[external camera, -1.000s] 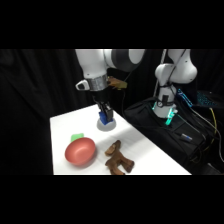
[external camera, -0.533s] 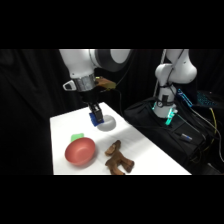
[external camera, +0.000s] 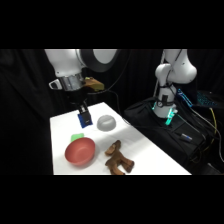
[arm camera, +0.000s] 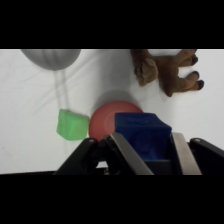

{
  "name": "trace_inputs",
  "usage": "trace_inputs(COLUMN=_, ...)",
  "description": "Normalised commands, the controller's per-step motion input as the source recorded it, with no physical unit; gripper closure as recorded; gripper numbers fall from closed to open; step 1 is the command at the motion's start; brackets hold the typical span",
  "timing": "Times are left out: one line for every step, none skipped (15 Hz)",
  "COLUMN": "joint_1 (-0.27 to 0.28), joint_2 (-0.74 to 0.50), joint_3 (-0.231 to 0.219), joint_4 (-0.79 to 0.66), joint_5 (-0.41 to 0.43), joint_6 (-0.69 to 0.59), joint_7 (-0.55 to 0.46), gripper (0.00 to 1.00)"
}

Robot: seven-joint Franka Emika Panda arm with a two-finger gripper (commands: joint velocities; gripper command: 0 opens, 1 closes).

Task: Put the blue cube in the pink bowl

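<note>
Got the cube (arm camera: pixel 142 135) pinched between my claw's (arm camera: pixel 147 150) two fingers, so the grab part is done and I'm in the carry step. In the side view it hangs in the air off the table (external camera: pixel 145 150), above the far-left part, much higher than the grey bowl (external camera: pixel 106 122) beside it.

The pink bowl (external camera: pixel 80 151) sits near the table's left edge toward the front, with the green block (external camera: pixel 76 136) just behind it, close enough that I can't tell if they touch. From my wrist view the bowl peeks out right behind the cube, so I'm not centred over it yet.

The brown toy animal (external camera: pixel 117 160) lies near the front edge, just right of the bowl.

Next I figure: slide over until the cube is squarely above the bowl's hollow, lower, then let go. Main thing is not drifting over the green block or the toy.
</note>
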Motion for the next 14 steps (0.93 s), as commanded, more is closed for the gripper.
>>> trace_inputs(joint_1=-0.051, joint_2=0.27, joint_3=0.017, joint_4=0.47, joint_5=0.066, joint_6=-0.16, joint_7=-0.02, gripper=0.77)
trace_inputs(joint_1=-0.052, joint_2=0.28, joint_3=0.014, joint_4=0.46, joint_5=0.065, joint_6=-0.15, joint_7=-0.01, gripper=0.77)
trace_inputs(joint_1=-0.053, joint_2=0.28, joint_3=0.012, joint_4=0.44, joint_5=0.065, joint_6=-0.13, joint_7=-0.01, gripper=0.77)
trace_inputs(joint_1=-0.053, joint_2=0.29, joint_3=0.008, joint_4=0.43, joint_5=0.063, joint_6=-0.12, joint_7=-0.01, gripper=0.77)
trace_inputs(joint_1=-0.054, joint_2=0.28, joint_3=0.007, joint_4=0.42, joint_5=0.063, joint_6=-0.10, joint_7=-0.01, gripper=0.77)
trace_inputs(joint_1=-0.057, joint_2=0.28, joint_3=0.008, joint_4=0.41, joint_5=0.067, joint_6=-0.09, joint_7=-0.02, gripper=0.77)
trace_inputs(joint_1=-0.050, joint_2=0.28, joint_3=0.002, joint_4=0.40, joint_5=0.052, joint_6=-0.07, joint_7=-0.01, gripper=0.77)
trace_inputs(joint_1=-0.045, joint_2=0.27, joint_3=-0.001, joint_4=0.39, joint_5=0.049, joint_6=-0.05, joint_7=0.01, gripper=0.77)
trace_inputs(joint_1=-0.058, joint_2=0.28, joint_3=0.016, joint_4=0.41, joint_5=0.074, joint_6=-0.09, joint_7=-0.03, gripper=0.77)
trace_inputs(joint_1=-0.061, joint_2=0.33, joint_3=0.017, joint_4=0.45, joint_5=0.079, joint_6=-0.10, joint_7=-0.04, gripper=0.77)
trace_inputs(joint_1=-0.063, joint_2=0.34, joint_3=0.019, joint_4=0.47, joint_5=0.080, joint_6=-0.11, joint_7=-0.05, gripper=0.77)
trace_inputs(joint_1=-0.068, joint_2=0.36, joint_3=0.025, joint_4=0.48, joint_5=0.094, joint_6=-0.14, joint_7=-0.06, gripper=0.77)
trace_inputs(joint_1=-0.073, joint_2=0.36, joint_3=0.034, joint_4=0.49, joint_5=0.105, joint_6=-0.16, joint_7=-0.08, gripper=0.77)
trace_inputs(joint_1=-0.075, joint_2=0.36, joint_3=0.040, joint_4=0.50, joint_5=0.114, joint_6=-0.19, joint_7=-0.08, gripper=0.77)
